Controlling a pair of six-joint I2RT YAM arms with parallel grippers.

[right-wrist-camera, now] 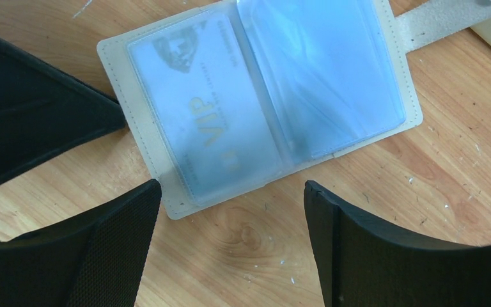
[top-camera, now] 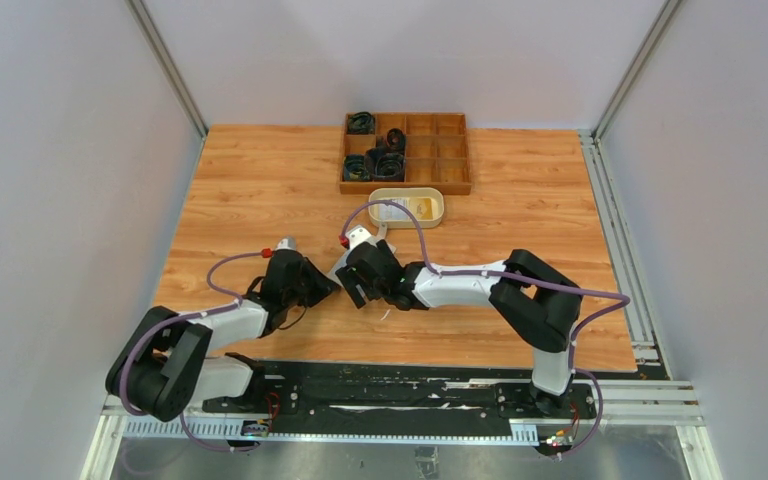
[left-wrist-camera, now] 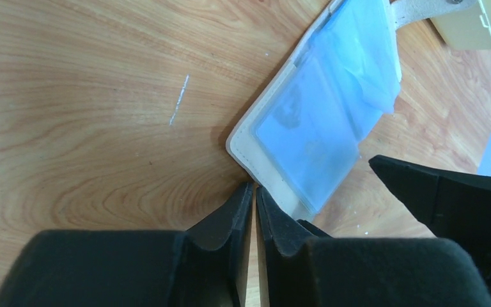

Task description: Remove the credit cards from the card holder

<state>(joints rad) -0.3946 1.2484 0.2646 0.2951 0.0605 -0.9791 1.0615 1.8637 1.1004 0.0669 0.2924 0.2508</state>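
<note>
Open card holder [right-wrist-camera: 260, 102] lying flat on the counter [left-wrist-camera: 102, 96], a pale blue card [right-wrist-camera: 204, 121] marked VIP inside one clear pocket, right claw [right-wrist-camera: 230, 249] spread wide above it holding nothing, left claw [left-wrist-camera: 254, 187] nearly closed with tips at its edge, cannot tell if it grips

Beige card holder [right-wrist-camera: 146, 128] open flat, pale blue credit card [right-wrist-camera: 204, 115] in one pocket.
</note>
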